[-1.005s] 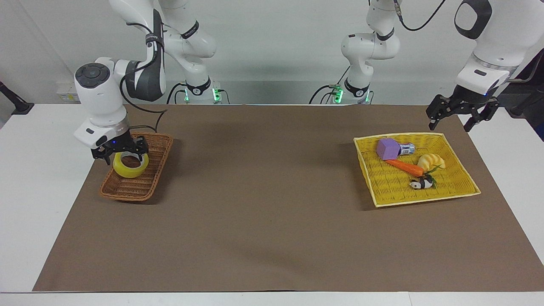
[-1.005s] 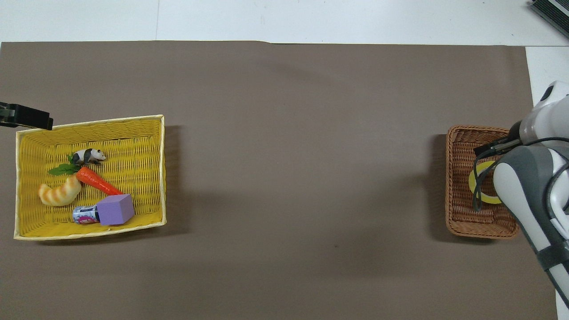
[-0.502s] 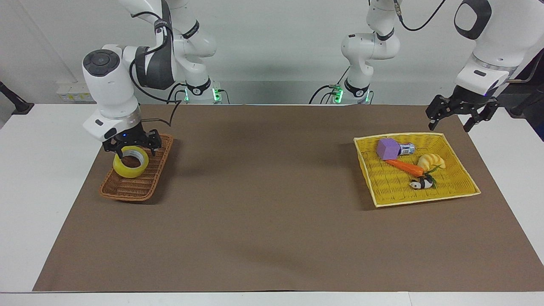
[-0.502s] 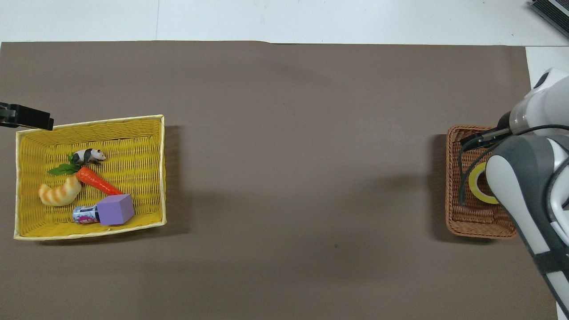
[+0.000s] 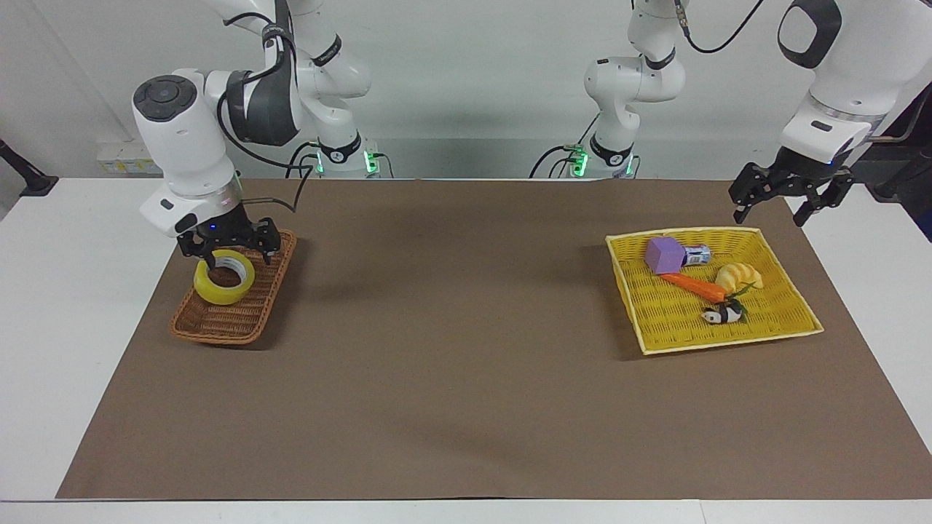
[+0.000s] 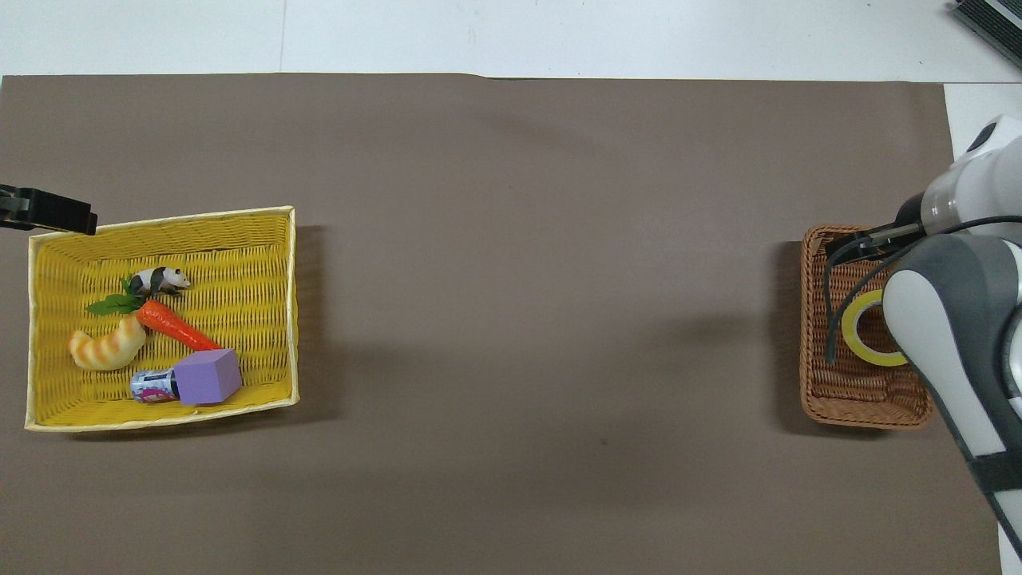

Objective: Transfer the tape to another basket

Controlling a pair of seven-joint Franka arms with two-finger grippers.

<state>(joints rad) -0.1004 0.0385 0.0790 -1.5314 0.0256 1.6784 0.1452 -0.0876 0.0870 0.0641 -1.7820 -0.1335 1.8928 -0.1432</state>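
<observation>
The yellow tape roll lies flat in the brown wicker basket at the right arm's end of the table. My right gripper is open and empty well above the basket, apart from the roll. In the overhead view the right arm covers part of the tape and the basket. My left gripper is open and empty, waiting in the air by the yellow basket's corner, and only its tip shows in the overhead view.
The square yellow basket at the left arm's end holds a purple block, a small can, a carrot, a bread piece and a panda figure. A brown mat covers the table.
My right gripper has risen higher, shifting a little toward the robots. The tape stays in the brown basket. The left arm has not moved.
</observation>
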